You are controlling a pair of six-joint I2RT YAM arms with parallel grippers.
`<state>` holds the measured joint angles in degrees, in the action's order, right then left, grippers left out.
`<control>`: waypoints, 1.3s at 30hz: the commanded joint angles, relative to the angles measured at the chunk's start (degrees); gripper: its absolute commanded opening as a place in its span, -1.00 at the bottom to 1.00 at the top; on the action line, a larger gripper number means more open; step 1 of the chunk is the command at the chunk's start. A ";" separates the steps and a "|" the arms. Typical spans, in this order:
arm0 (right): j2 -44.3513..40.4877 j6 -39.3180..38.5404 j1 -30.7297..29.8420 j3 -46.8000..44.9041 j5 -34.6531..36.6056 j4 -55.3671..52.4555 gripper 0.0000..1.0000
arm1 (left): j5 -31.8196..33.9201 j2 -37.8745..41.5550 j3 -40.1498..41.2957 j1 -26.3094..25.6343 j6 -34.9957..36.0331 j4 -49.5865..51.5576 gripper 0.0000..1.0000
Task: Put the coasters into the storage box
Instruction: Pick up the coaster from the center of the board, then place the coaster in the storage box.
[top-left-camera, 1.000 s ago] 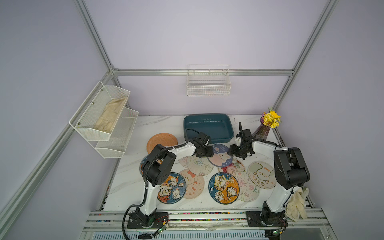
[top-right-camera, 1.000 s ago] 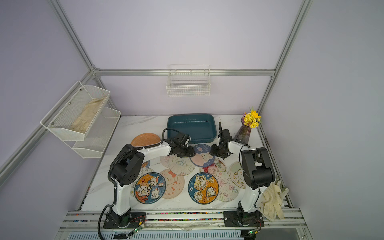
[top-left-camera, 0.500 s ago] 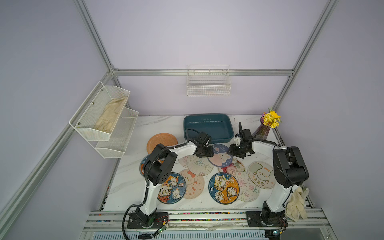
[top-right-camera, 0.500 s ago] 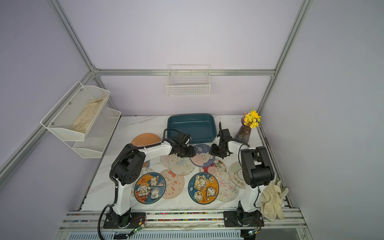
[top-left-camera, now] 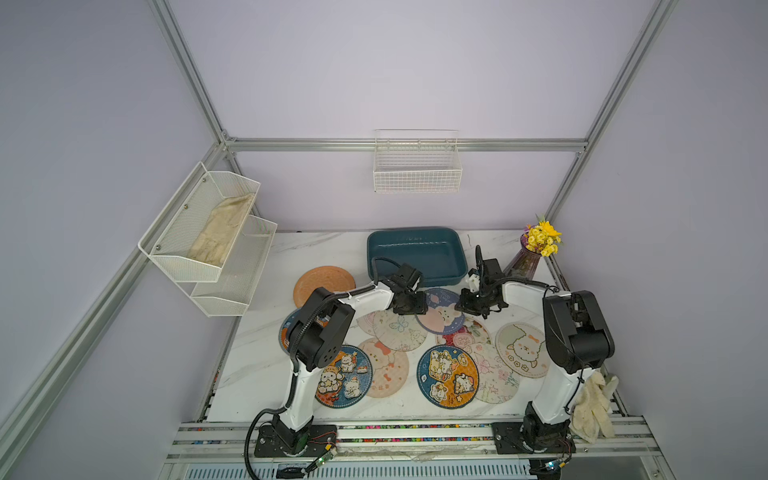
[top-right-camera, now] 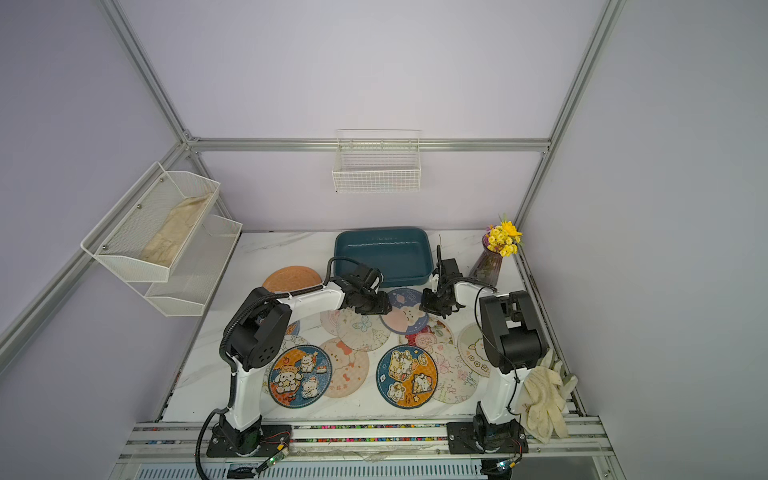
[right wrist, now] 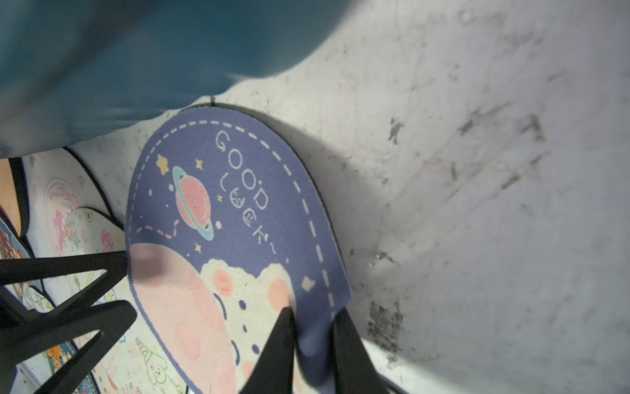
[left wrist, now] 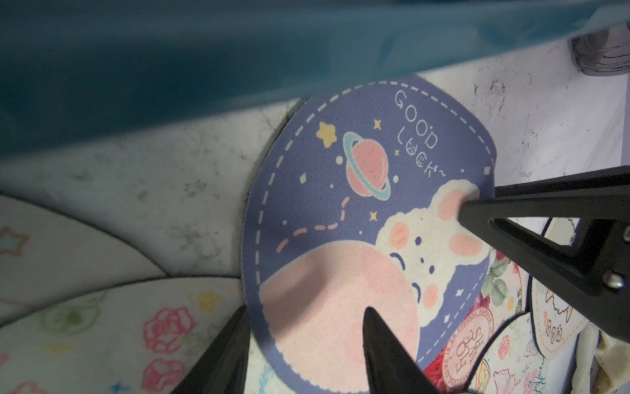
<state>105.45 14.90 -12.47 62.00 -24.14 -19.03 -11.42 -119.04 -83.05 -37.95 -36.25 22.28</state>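
Observation:
A purple "Good Luck" coaster [top-left-camera: 440, 312] [top-right-camera: 405, 314] lies just in front of the teal storage box [top-left-camera: 415, 254] [top-right-camera: 382, 253]. My right gripper [right wrist: 314, 310] [top-left-camera: 469, 303] is closing on this coaster's [right wrist: 231, 221] right edge, which curls up between the fingers. My left gripper [left wrist: 306, 308] [top-left-camera: 411, 305] is open at the opposite edge, one fingertip over the coaster [left wrist: 341, 221], the other beside it over a floral coaster [left wrist: 102, 324]. Several more coasters, among them a plain orange one [top-left-camera: 324, 283] and a navy-orange one [top-left-camera: 449, 376], overlap across the table.
A vase of yellow flowers [top-left-camera: 536, 251] stands right of the storage box, close behind the right arm. A white wire basket [top-left-camera: 417, 166] hangs on the back wall. A white mesh shelf [top-left-camera: 208, 237] is mounted at left. A cloth [top-left-camera: 592, 409] hangs at the front right.
My right gripper's jaws have been closing on the purple coaster's edge. Both arms have hardly moved, and the left gripper stays as wide as before.

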 commanded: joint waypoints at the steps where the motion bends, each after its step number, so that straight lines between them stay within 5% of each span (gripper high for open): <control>1: 0.73 0.48 -0.60 -1.51 -0.24 -2.87 -0.68 | -1.51 0.01 -4.23 -0.80 0.99 0.40 0.14; 7: -4.14 1.89 -0.54 -0.40 -1.51 -4.86 -0.89 | -1.18 2.88 -3.58 -0.72 1.73 0.12 0.35; 21: -17.89 3.61 -0.72 4.94 -11.41 -12.63 -1.00 | -2.38 15.66 8.17 3.38 0.98 -4.83 0.89; 30: -12.69 6.75 -1.06 20.74 -14.63 -10.77 -1.00 | -3.65 22.26 16.23 7.66 0.71 -7.56 1.00; 39: 2.92 9.75 -3.48 37.90 -14.09 -5.46 -1.00 | -3.60 25.88 20.95 9.85 0.48 -8.64 1.00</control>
<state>105.08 22.65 -14.44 96.38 -37.50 -27.22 -13.93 -96.09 -64.71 -28.88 -35.40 16.14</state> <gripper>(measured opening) 0.070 0.998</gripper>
